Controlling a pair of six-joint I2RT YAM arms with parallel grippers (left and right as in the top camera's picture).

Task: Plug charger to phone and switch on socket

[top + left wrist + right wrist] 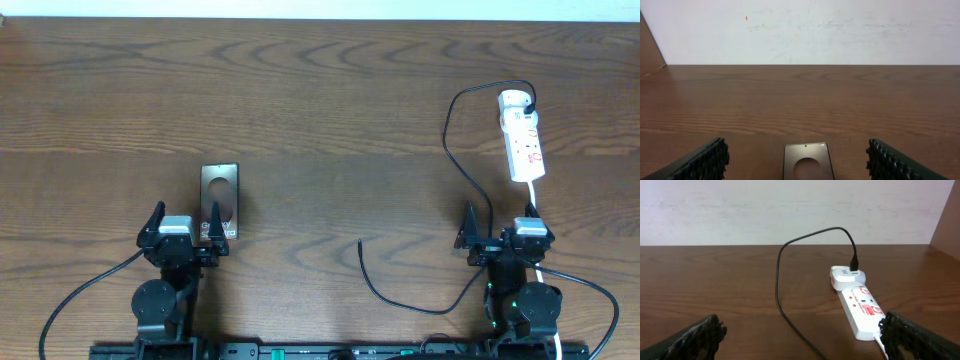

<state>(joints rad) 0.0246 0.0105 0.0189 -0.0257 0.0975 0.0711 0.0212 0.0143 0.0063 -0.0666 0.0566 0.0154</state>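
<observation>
A: Whereabouts of the phone (220,198)?

B: Flat on the tabletop (320,100), left side, round mark facing up. Near end right at the left hand (185,222); from the wrist camera, seen between its two fingers.

A: Gripped?

B: No. Spread wide on that side, holding nothing.

A: And the charger (447,130)?

B: Plugged into a white adapter (846,277) at the far end of the socket (523,140), over on the right. Loops up from there, runs back past the right hand (498,228), then curls left. Ends in a connector tip (360,243), loose on the wood between the two arms, well apart from the phone.

A: State of the right hand?

B: Wide open too, empty, just short of the socket's near end. Also a white cord (531,195) from that end back toward the arm.
</observation>
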